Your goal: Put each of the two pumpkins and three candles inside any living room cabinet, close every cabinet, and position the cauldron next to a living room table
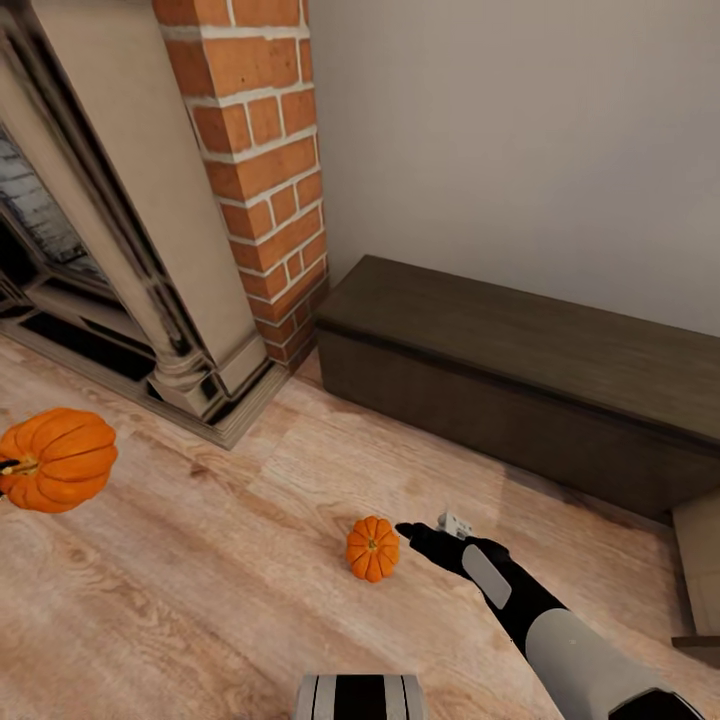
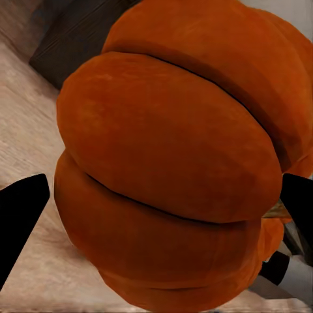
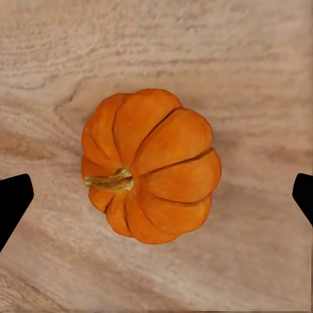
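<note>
head view: a small orange ribbed pumpkin (image 1: 372, 548) lies on the pale wood-plank floor (image 1: 200, 600), well clear of the walls, its stem turned sideways. the right gripper (image 1: 425, 530), black at the end of a grey-and-black forearm, sits just beside this pumpkin on the side toward the cabinet, not visibly touching it. right wrist view: the same pumpkin (image 3: 150, 166) rests on the floor planks between the two black fingertips (image 3: 13, 202), which stand wide apart at opposite margins with bare floor showing between each tip and the fruit; the jaws are open and hold nothing. a second pumpkin (image 1: 57, 458) appears larger at the near left of the head view, raised above the floor. left wrist view: this second pumpkin (image 2: 176, 156) sits close to the camera, flanked by the black fingertips (image 2: 19, 222) of the left gripper (image 2: 163, 215) on either side; the jaws are closed on it, the far tip pressed against its flank near the stem. the long, low dark-brown cabinet (image 1: 520, 390) stands against the plain grey wall (image 1: 520, 140), its flat fronts shut. beside its end rises a red brick column (image 1: 260, 160), then a stone-coloured fireplace surround (image 1: 140, 240) with a dark firebox.
</note>
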Controlling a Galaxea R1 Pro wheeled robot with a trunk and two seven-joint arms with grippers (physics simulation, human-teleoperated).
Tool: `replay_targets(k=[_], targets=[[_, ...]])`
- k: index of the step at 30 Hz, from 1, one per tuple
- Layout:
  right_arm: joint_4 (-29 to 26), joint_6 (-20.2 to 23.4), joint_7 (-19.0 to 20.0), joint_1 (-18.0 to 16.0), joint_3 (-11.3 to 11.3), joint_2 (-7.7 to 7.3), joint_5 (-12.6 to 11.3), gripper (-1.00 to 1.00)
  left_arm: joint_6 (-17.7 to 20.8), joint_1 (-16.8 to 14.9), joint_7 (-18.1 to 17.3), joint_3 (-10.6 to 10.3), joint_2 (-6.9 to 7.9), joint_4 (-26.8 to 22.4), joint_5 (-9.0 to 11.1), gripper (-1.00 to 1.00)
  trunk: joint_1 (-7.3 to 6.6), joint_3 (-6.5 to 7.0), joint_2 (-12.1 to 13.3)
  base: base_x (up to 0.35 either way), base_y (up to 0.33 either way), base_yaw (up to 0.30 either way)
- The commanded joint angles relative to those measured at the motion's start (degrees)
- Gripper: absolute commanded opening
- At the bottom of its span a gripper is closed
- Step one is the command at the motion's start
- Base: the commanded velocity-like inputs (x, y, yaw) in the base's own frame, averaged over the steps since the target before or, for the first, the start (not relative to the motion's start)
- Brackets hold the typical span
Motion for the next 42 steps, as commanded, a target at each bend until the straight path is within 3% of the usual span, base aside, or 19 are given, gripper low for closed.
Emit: replay_targets(k=[1, 3, 8, 12, 19, 23, 29, 38, 42], targets=[[-0.02, -0.05, 0.11, -0.03, 1.30, -0.03, 0.01, 1.00, 0.58, -0.03, -0.60, -0.75, -0.05, -0.03, 0.02, -1.00, 0.01, -0.27, -0.03, 0.000, 0.000, 0.000], [-0.02, -0.53, 0.12, -0.03, 2.50, -0.03, -0.01, 1.00, 0.51, -0.02, -0.74, -1.40, -0.86, -0.81, -0.05, -1.00, 0.06, -0.71, -0.06, 0.000, 0.000, 0.000], [-0.02, -0.81, 0.12, -0.03, 3.06, -0.10, -0.05, 1.00, 0.50, -0.01, 0.11, -1.76, -5.12, -5.91, -0.60, -1.00, 0.19, -1.82, -0.13, 0.000, 0.000, 0.000], [-0.02, -0.85, 0.20, -0.03, 3.10, -0.19, -0.05, 1.00, 0.55, 0.01, 0.31, -1.85, -6.21, -7.56, -3.34, -1.00, 0.29, -2.70, -0.18, 0.000, 0.000, 0.000], [0.01, -0.90, 2.40, -0.03, 3.10, -0.27, -0.05, 1.00, 0.74, 1.58, -0.18, -1.86, -7.13, -13.55, -3.74, -1.00, 0.47, -4.25, -0.27, 0.000, 0.000, 0.000], [0.10, -0.90, 5.12, -0.03, 3.05, -0.32, -0.11, 1.00, 0.77, 2.36, -0.17, -1.80, -7.21, -14.80, -3.99, -1.00, 0.58, -5.14, -0.33, 0.000, 0.000, 0.000], [0.20, -0.97, 5.84, -0.03, 2.89, -0.36, -0.19, 1.00, 0.77, 3.07, -0.05, -1.78, -7.26, -17.99, -4.21, -1.00, 0.73, -6.47, -0.41, 0.000, 0.000, 0.000], [0.41, -1.44, 8.22, -0.03, 2.42, -0.46, -0.85, 1.00, 0.77, 3.15, -0.04, -1.67, -7.28, -18.68, -4.26, -1.00, 0.96, -8.46, -0.53, 0.000, 0.000, 0.000], [0.41, -2.74, 8.65, -0.03, 2.24, -0.47, -1.33, 1.00, 0.77, 3.15, -0.04, -1.61, -7.26, -18.64, -4.11, -1.00, 0.96, -8.46, -0.53, 0.000, 0.000, 0.000]])
